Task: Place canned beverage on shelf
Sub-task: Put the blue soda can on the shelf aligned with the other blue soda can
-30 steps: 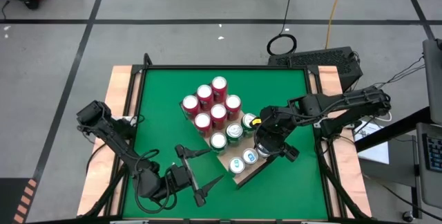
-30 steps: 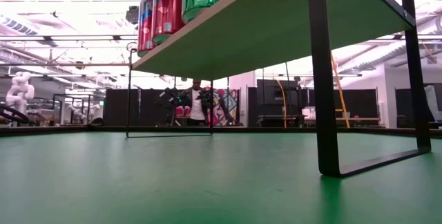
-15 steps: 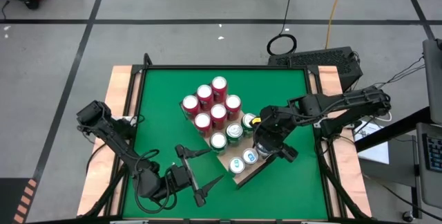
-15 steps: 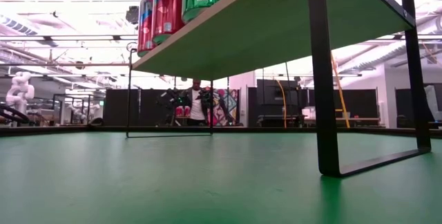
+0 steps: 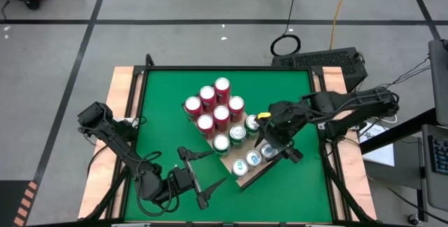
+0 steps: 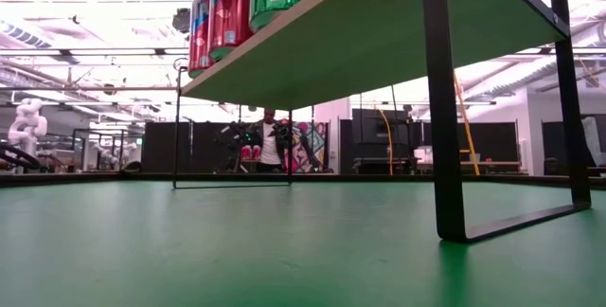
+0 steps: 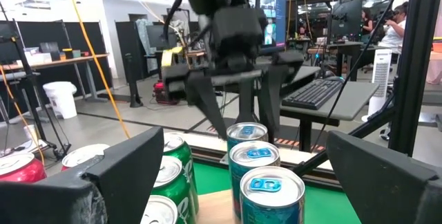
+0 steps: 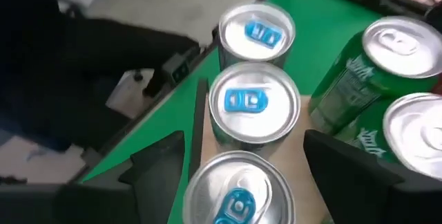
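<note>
The shelf (image 5: 246, 181) stands mid-table on dark legs and carries red cans (image 5: 213, 104), green cans (image 5: 231, 136) and a row of three teal cans with blue tabs (image 5: 246, 162). My right gripper (image 5: 270, 148) hangs open just above that row's right-hand can (image 8: 235, 193). Its fingers (image 8: 157, 163) stand on either side of the can's top, and I see no touch. My left gripper (image 5: 218, 167) waits open, level, near the table's front edge and faces the shelf.
From the table-top camera the shelf board (image 6: 379, 32) shows from below on thin dark legs (image 6: 443, 108), with bare green table (image 6: 237, 250) under it. Wooden rails (image 5: 122, 115) edge the table. A keyboard (image 5: 318, 59) lies beyond the table's right side.
My right gripper has risen a little over the teal cans and rolled slightly. The can under it stays upright on the shelf.
</note>
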{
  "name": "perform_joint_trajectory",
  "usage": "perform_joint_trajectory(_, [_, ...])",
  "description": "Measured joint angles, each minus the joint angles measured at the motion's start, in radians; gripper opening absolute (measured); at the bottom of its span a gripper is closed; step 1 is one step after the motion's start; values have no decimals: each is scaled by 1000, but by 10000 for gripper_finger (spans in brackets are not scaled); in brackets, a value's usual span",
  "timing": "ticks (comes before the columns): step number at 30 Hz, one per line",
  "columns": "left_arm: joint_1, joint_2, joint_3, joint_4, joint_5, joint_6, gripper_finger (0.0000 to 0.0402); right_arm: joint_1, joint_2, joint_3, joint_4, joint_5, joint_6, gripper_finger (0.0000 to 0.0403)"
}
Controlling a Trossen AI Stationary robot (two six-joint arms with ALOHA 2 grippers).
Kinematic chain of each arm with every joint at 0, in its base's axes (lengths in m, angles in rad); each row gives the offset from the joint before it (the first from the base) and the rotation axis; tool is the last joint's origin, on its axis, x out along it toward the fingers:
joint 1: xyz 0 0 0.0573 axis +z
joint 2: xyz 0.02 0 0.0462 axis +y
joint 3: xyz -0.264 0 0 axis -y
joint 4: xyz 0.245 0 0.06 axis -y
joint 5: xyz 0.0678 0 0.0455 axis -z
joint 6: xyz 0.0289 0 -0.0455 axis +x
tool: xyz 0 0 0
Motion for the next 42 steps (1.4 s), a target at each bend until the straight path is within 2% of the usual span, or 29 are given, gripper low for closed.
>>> perform_joint_trajectory(6, [0,0,0,-3,0,0,398,1,-94,0,12,9,86,289])
perform_joint_trajectory(8, [0,0,0,-3,0,0,398,3,-136,0,-5,56,112,288])
perform_joint_trajectory(12, [0,0,0,-3,0,8,398,19,-195,0,-102,218,124,281])
perform_joint_trajectory(15, [0,0,0,-3,0,8,398,32,-214,-26,-132,264,155,272])
perform_joint_trajectory(28, [0,0,0,0,-1,2,398,54,-219,-205,-113,267,209,198])
perform_joint_trajectory(42, [0,0,0,0,-4,0,398,54,-219,-247,-21,263,207,165])
